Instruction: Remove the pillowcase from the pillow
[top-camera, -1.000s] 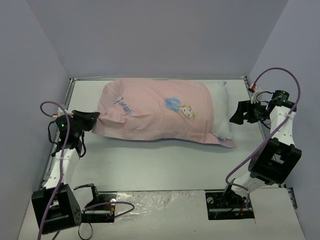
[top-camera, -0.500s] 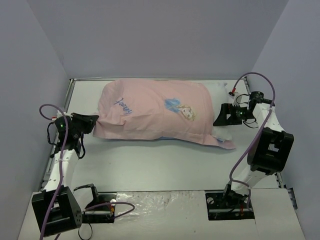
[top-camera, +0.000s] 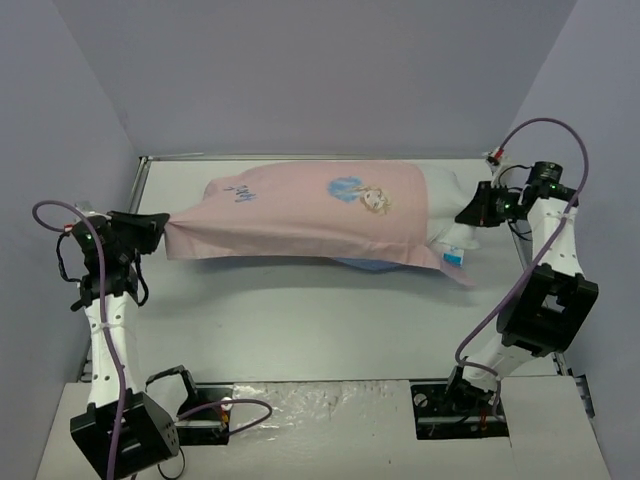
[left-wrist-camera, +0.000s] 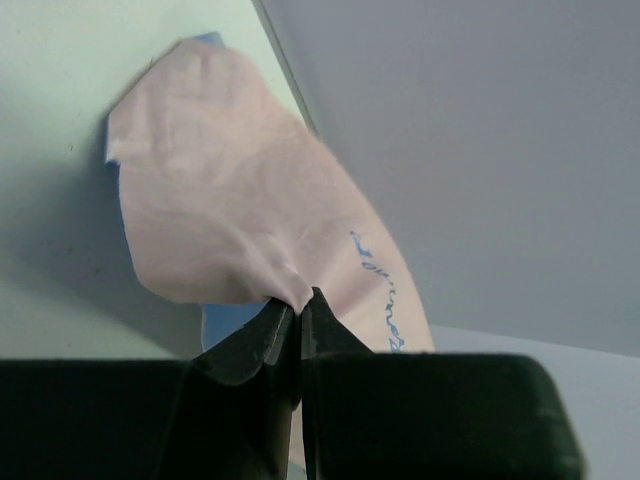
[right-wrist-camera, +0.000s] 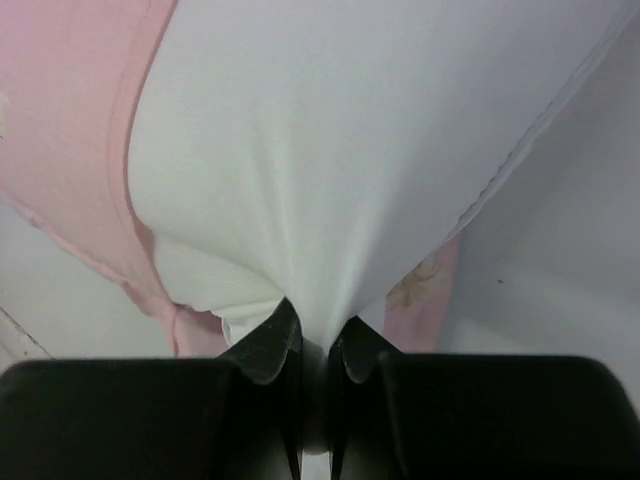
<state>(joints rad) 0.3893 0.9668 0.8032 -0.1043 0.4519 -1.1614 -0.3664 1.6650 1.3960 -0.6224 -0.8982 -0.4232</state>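
Observation:
The pink pillowcase, printed with a blonde princess, stretches across the table with its blue underside showing at the lower edge. The white pillow sticks out of its right end, a blue-and-white tag hanging at the corner. At the left, my left gripper is shut on the pillowcase's closed end; in the left wrist view the pink fabric bunches into the pinch. My right gripper is shut on the pillow's exposed end; the right wrist view shows white fabric drawn into the pinch.
Grey walls enclose the white table on three sides. The table's metal edge runs along the back wall. Purple cables loop off both arms. The arm bases stand at the near edge.
My right gripper moved onto the pillow's end and shut on it. My left gripper pulled the pillowcase leftward, stretching it flatter; more white pillow and its tag now show at the right.

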